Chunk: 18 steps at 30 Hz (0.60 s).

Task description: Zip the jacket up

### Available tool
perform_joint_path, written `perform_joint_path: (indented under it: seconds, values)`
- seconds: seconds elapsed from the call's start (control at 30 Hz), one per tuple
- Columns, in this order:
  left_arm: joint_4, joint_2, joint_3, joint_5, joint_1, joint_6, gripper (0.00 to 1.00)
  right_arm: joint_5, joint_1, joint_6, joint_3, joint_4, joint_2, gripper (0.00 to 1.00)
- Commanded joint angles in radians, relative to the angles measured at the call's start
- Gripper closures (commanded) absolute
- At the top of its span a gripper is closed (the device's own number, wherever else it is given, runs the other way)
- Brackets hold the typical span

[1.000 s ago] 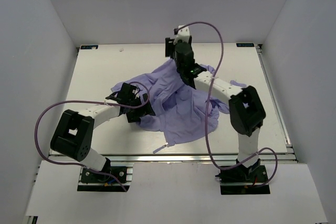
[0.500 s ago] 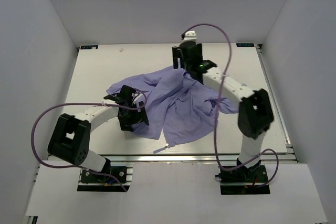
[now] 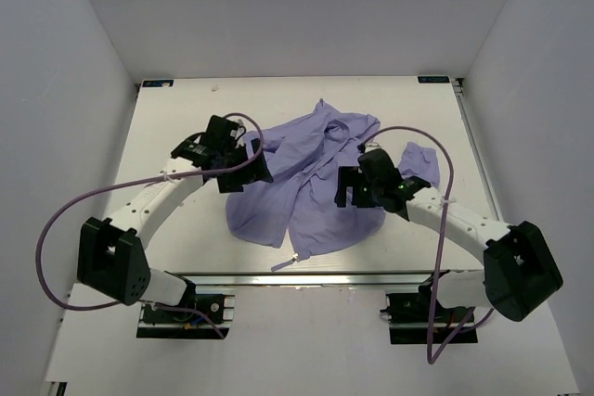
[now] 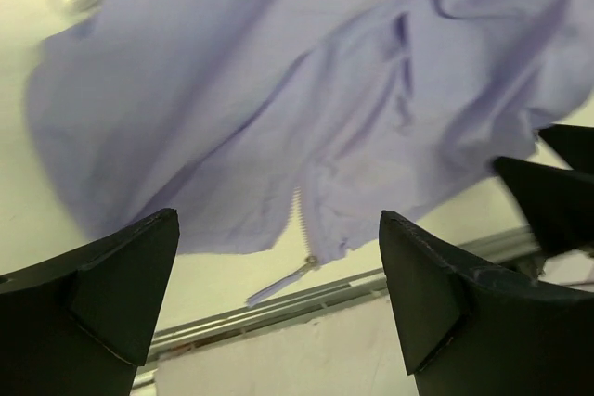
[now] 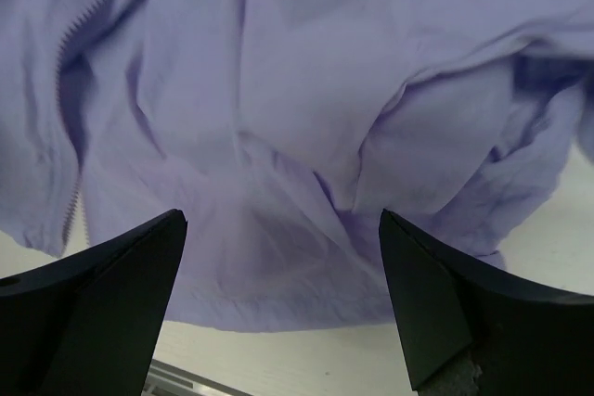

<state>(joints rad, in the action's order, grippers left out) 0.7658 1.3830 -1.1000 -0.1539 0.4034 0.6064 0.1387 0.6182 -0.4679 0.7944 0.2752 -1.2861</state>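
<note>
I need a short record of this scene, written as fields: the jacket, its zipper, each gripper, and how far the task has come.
jacket: lavender, crumpled on the white table, between the two arms
zipper: teeth bare near the hem; looks unzipped
left gripper: open, above the jacket, holds nothing
right gripper: open, above the jacket, holds nothing
task state: zipping not yet begun

Left tool (image 4: 278,220), right tool (image 5: 283,217) agape
</note>
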Motion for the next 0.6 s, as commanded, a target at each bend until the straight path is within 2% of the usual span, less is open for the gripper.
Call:
perform_joint_path:
  seconds: [0.0,0.13,0.27,0.43,0.57]
  values:
    - [-0.086,0.068,-0.058,-0.096,0.053,-0.020,0.02,-0.094,0.006,-0.044,-0.026,-0.074,-0.027,0.11]
    - [-0.144,0.227,-0.144,-0.133,0.126,-0.028,0.02,-0.005,0.003,-0.078,-0.015,-0.067,-0.096,0.11]
    - [-0.184,0.388,-0.237,-0.197,0.137,-0.037,0.02,0.090,-0.041,-0.113,-0.004,-0.033,-0.168,0.11]
    - [-0.142,0.592,-0.360,-0.145,0.137,-0.048,0.02,0.067,-0.169,-0.089,-0.001,-0.057,-0.266,0.11]
    - [-0.148,0.698,-0.446,-0.133,0.137,-0.048,0.02,0.035,-0.254,-0.051,0.038,-0.105,-0.338,0.11]
